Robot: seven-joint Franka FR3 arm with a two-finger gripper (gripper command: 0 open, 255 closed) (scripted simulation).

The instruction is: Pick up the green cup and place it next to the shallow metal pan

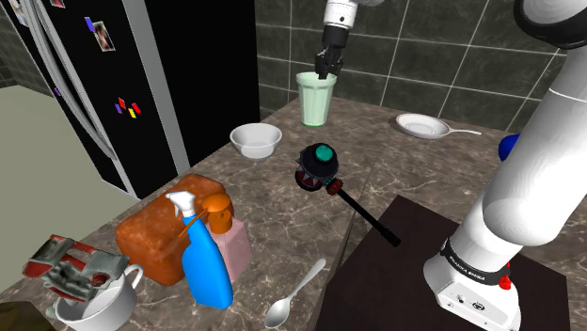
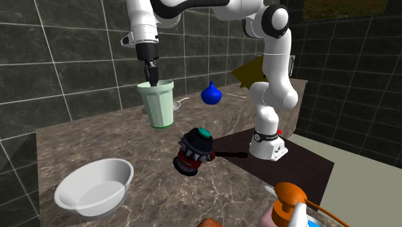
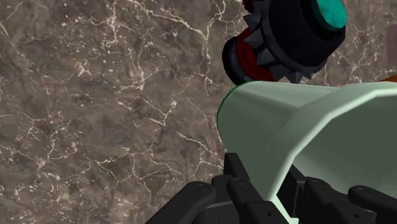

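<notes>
Hanging vertically, the gripper [image 1: 326, 70] clasps the green cup [image 1: 315, 102] at its rim.

my gripper [image 1: 326, 73] pinching the green cup [image 1: 315, 103] by its rim, white pan [image 1: 420, 125] apart at the shoulder view's right, white bowl [image 1: 256, 139] at its left
</notes>
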